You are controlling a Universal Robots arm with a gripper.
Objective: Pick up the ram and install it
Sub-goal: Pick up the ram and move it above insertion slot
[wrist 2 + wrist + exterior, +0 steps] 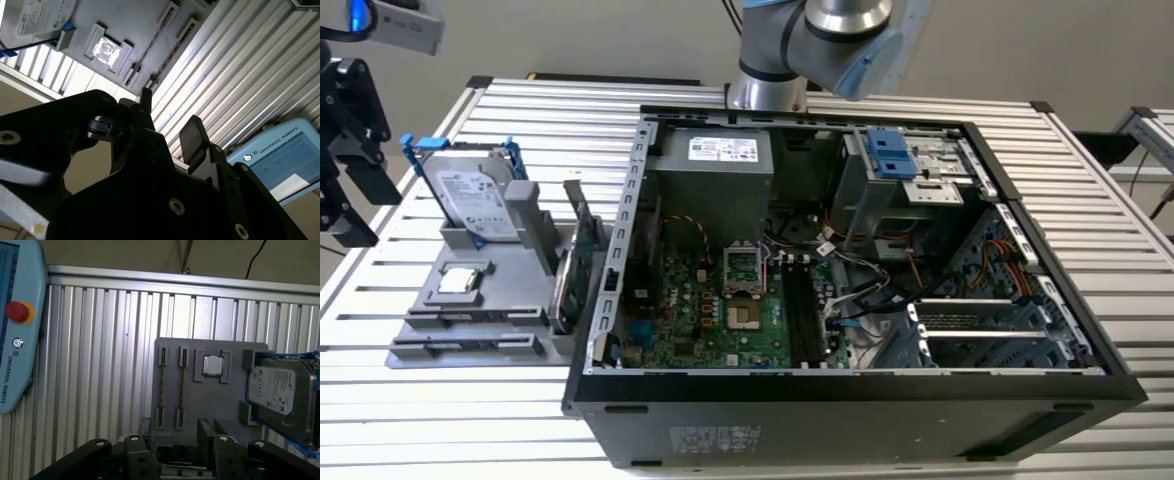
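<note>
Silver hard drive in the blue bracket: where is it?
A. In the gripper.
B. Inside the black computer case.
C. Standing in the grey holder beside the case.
C: the silver hard drive stands in the grey holder, outside the black computer case.

gripper (169,117): black, jaws apart, nothing between them | tray (130,20): grey, holds chip (107,49), drive (35,20) at its end, ram (150,44) edge-on in a slot | table (240,75): ribbed metal, under tray | pendant (280,160): blue-framed screen, beside table
</note>
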